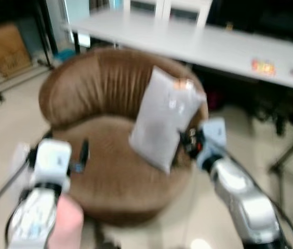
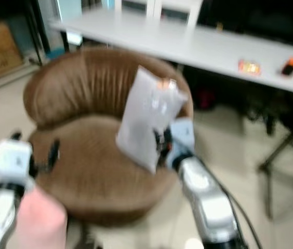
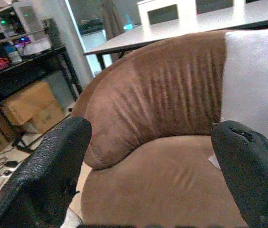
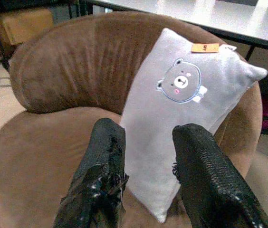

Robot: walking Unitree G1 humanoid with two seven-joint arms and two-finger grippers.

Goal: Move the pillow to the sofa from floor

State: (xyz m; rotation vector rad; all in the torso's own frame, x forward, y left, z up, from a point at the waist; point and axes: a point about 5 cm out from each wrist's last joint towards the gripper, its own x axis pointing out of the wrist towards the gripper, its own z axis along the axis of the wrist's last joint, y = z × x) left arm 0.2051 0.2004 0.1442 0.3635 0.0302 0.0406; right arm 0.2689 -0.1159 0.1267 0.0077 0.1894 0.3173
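A grey pillow with a bear print and an orange tag stands tilted on the round brown sofa, leaning on its backrest at the right side. My right gripper is open just in front of the pillow's lower edge, with its fingers apart and holding nothing. Over the left part of the seat, my left gripper is also open and empty, and the pillow's edge shows beyond it.
A long white table runs behind the sofa, with small orange items on it. Cardboard boxes and a black shelf stand are at the far left. A blurred pink shape sits beside my left arm.
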